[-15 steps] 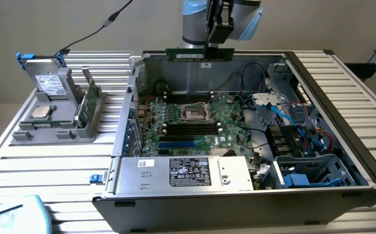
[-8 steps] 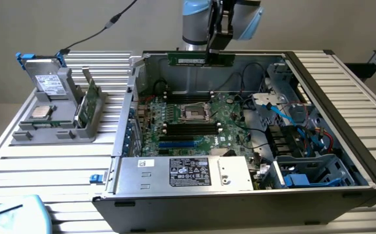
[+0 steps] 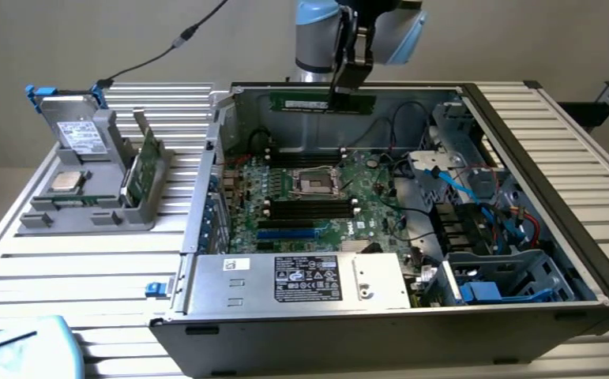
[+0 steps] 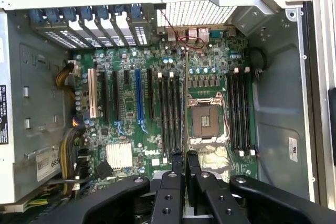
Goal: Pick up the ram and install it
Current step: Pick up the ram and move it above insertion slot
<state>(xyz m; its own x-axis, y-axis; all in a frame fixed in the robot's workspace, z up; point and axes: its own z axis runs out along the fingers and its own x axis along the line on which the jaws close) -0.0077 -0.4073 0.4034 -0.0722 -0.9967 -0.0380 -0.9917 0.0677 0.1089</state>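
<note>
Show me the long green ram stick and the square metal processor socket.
The long green ram stick (image 3: pixel 304 103): exterior view, its green face.
The square metal processor socket (image 3: pixel 313 182): exterior view, its centre.

The gripper (image 4: pixel 184 157) is pinching the ram (image 4: pixel 186 98) between its 2 black fingers (image 4: pixel 176 165), and the green stick is showing edge-on as a thin line. It is hanging above the motherboard (image 4: pixel 149 140), over the strip between the CPU socket (image 4: pixel 206 121) and a bank of black memory slots (image 4: pixel 169 114).
</note>
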